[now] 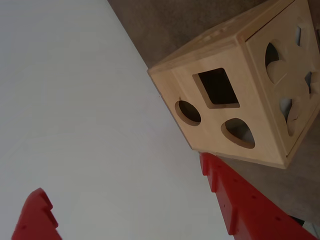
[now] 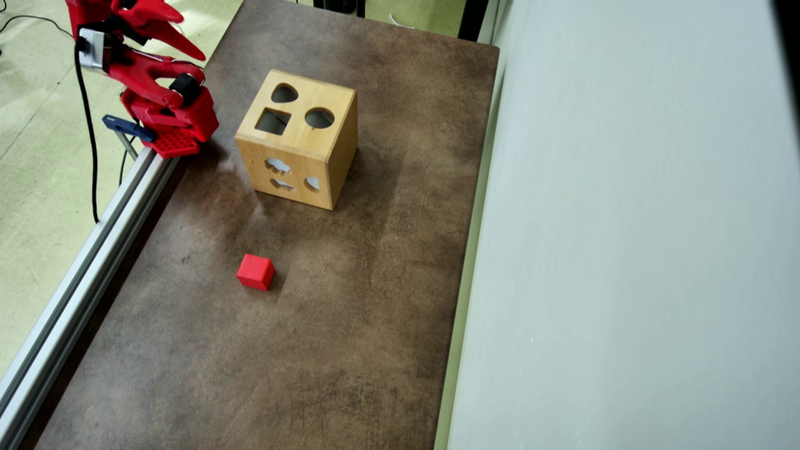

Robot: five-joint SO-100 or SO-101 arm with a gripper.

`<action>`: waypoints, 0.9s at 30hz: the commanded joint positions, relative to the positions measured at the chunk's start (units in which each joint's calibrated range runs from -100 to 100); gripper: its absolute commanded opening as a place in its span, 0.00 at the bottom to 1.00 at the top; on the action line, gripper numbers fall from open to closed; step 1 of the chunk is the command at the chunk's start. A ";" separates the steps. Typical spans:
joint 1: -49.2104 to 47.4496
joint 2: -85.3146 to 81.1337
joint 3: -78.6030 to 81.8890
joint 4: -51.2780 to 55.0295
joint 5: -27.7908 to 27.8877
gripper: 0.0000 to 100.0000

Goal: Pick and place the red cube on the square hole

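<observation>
- One brown mottled surface [image 2: 350, 350] fills the overhead view, a pale wall [image 2: 625, 250] along its right edge, a metal rail [image 2: 81, 275] along its left, greenish floor [image 2: 37, 156] beyond.
- The cube [image 2: 255, 272] lies alone on bare surface, nothing touching it.
- Farther up stands the wooden box [image 2: 312, 159], well apart from the cube; the square hole [image 2: 273, 121] is in its top face, beside a round hole [image 2: 319, 117] and a teardrop hole [image 2: 284, 94].
- At the top left corner, the red arm's hand [image 2: 181, 39] is open and empty, away from both.
</observation>
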 commanded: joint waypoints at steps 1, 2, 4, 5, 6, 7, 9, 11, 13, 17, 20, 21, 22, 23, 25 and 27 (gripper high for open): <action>-0.19 7.88 -12.89 0.33 0.00 0.43; -0.19 9.75 -16.11 0.33 -0.24 0.43; -0.19 13.74 -22.28 0.33 0.05 0.43; -0.19 15.69 -24.88 0.33 0.10 0.43; -0.19 17.48 -27.02 0.33 0.10 0.43; -0.11 19.09 -28.54 0.33 0.15 0.43; 0.41 21.04 -29.17 0.33 0.20 0.42; 0.11 21.64 -29.53 0.33 0.20 0.42; 0.04 21.64 -29.89 0.41 0.20 0.37; 0.11 21.72 -29.98 0.41 0.20 0.18; 0.41 21.64 -30.06 0.33 0.15 0.05; 0.48 21.81 -30.06 0.25 0.15 0.02; 0.48 22.06 -29.80 0.33 0.15 0.01; 0.48 23.17 -29.71 0.33 0.15 0.01; 0.56 26.73 -30.06 0.25 0.39 0.02; 0.63 30.22 -30.06 0.25 1.56 0.04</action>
